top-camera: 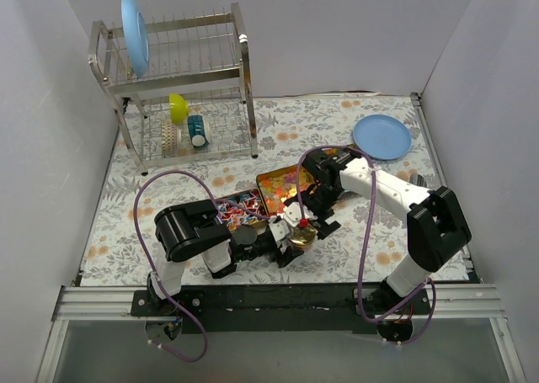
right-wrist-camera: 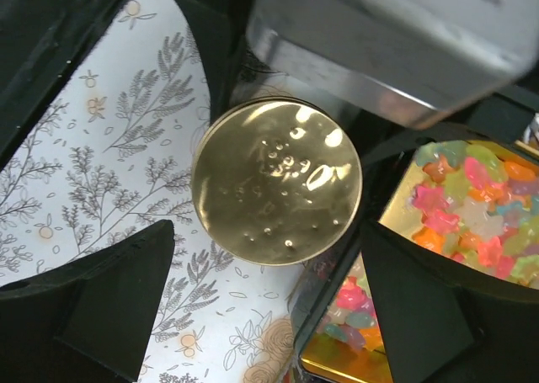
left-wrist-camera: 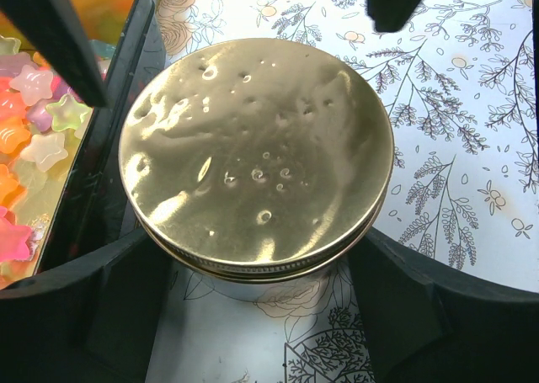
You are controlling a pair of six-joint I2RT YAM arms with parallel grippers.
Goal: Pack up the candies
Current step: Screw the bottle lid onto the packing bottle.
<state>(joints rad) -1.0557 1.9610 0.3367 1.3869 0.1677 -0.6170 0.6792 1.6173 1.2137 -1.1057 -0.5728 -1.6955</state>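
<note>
Left gripper (left-wrist-camera: pixel 254 242) is clamped on the clear glass jar (left-wrist-camera: pixel 253 292), 1 finger tight to each side just under its round gold metal lid (left-wrist-camera: pixel 253 147), with the jar upright on the floral-print table cover (left-wrist-camera: pixel 472 105). Right gripper (right-wrist-camera: pixel 267 231) hovers over that lid, its 2 fingers spread wide, nothing in them. The star-shaped candies (right-wrist-camera: pixel 472 198), pink, orange, yellow and green, lie in the shallow gold tin (left-wrist-camera: pixel 101 4) just beside the jar

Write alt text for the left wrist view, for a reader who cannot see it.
A round gold lid fills the centre, flanked at its lower edge by the dark fingers of the left pincer. Left of it, star-shaped candies lie in a tin; a floral table cover shows on the right.
</note>
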